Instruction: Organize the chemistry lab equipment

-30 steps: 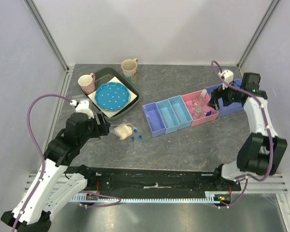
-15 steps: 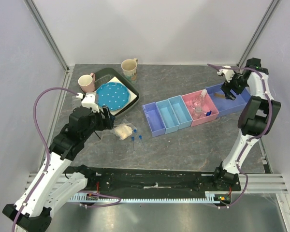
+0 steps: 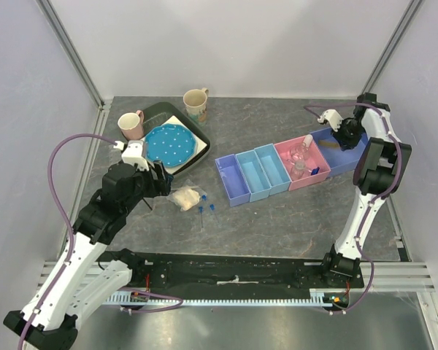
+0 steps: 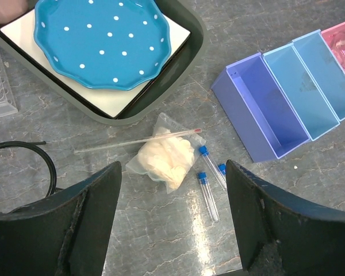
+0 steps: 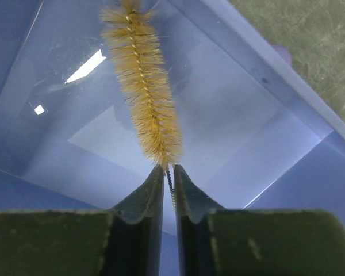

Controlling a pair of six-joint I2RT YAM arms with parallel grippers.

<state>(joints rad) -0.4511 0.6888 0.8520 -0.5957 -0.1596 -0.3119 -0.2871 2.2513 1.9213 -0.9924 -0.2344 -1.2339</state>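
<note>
The right gripper [image 5: 168, 172] is clenched on the test-tube brush's [image 5: 142, 75] wire stem, bristles toward 12 o'clock inside the purple bin [image 5: 259, 144]. That thin stem could swivel or slip loose. The left gripper [image 4: 172, 172] hangs released above the whitish bag [image 4: 155, 161].

Robot test cell dressed as chem lab: grey worktop [image 3: 277, 219] walled by white panels [image 3: 233, 44] on aluminium posts [image 3: 69, 51], arms [image 3: 102, 208] bolted to rail [image 3: 233, 264] at near edge, sorting bins [image 3: 265, 170], blue-capped tubes [image 4: 207, 190], bottle brush [image 5: 142, 86].
</note>
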